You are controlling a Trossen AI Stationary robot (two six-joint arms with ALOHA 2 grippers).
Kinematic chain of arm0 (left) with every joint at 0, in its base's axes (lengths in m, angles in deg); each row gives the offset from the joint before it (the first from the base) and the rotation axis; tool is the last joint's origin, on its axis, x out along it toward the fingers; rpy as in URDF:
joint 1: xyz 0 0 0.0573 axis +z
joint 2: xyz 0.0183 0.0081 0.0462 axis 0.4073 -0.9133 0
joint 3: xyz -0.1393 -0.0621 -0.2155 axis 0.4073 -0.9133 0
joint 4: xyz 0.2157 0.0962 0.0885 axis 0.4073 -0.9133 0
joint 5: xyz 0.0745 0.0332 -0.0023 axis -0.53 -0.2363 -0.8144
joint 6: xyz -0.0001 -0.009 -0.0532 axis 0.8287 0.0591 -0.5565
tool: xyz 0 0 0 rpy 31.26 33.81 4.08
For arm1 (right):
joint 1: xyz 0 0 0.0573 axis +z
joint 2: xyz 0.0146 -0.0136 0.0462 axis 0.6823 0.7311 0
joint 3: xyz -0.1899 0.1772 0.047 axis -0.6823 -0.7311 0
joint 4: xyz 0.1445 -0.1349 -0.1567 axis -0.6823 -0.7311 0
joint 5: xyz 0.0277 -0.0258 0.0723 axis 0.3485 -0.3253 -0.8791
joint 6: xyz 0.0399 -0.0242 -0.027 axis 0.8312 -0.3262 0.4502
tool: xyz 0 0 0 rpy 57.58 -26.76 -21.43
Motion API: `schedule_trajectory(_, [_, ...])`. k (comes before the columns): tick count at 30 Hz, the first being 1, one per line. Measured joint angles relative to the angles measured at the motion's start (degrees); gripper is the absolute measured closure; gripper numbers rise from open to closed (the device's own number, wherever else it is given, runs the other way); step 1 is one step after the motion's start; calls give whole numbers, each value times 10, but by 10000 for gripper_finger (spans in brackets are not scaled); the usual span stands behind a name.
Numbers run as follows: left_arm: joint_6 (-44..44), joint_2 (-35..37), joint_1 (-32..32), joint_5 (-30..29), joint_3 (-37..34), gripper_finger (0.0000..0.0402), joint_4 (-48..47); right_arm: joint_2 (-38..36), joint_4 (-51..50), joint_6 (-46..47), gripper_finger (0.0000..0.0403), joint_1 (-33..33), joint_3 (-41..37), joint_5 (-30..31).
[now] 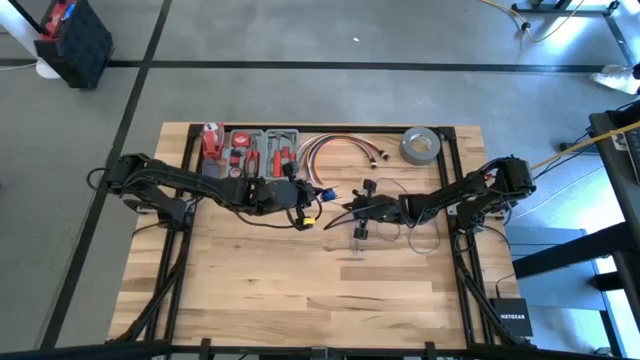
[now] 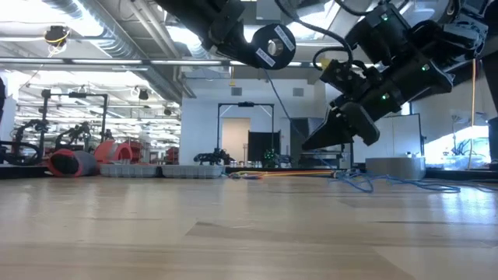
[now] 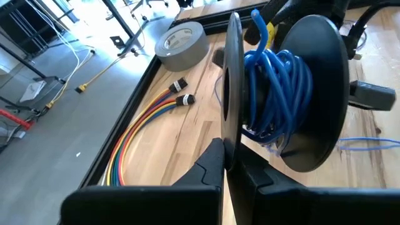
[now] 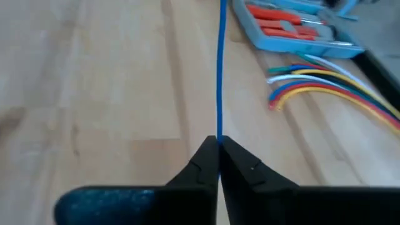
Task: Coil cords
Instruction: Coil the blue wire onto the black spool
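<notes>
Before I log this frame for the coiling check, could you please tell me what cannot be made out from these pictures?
- High view: the thin blue wire is too fine to trace across the wooden table.
- Left wrist view: the black plastic spool held by the left gripper hides the wire's wound end.
- Right wrist view: the right gripper covers the wire behind its fingers.
- Low view: the blue tool tray is too far off to show its contents.

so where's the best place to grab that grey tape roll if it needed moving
Probably by its wall. The grey tape roll lies flat on the table near the far right corner, its open core facing up. Coming straight down from above, one finger in the core and one outside, looks best. The right gripper, nearest it, is shut on the blue wire.
</notes>
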Motion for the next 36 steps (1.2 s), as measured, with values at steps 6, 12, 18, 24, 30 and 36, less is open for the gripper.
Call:
schedule_trajectory(6, [4,0,-4,0,0,401,-22,-58,-66,4,395,0,0,86])
schedule_trajectory(12, [7,0,3,0,0,402,-53,-158,-93,45,394,0,-1,96])
schedule_trajectory(18, [13,-21,9,0,0,402,-40,-218,-73,99,397,1,-1,69])
schedule_trajectory(24, [23,-57,28,0,0,402,18,-221,-7,100,399,21,-1,13])
schedule_trajectory(30, [-12,-72,50,0,0,401,42,-216,58,92,400,54,-1,13])
schedule_trajectory(36, [-21,-87,53,7,0,401,81,-172,93,96,400,53,8,3])
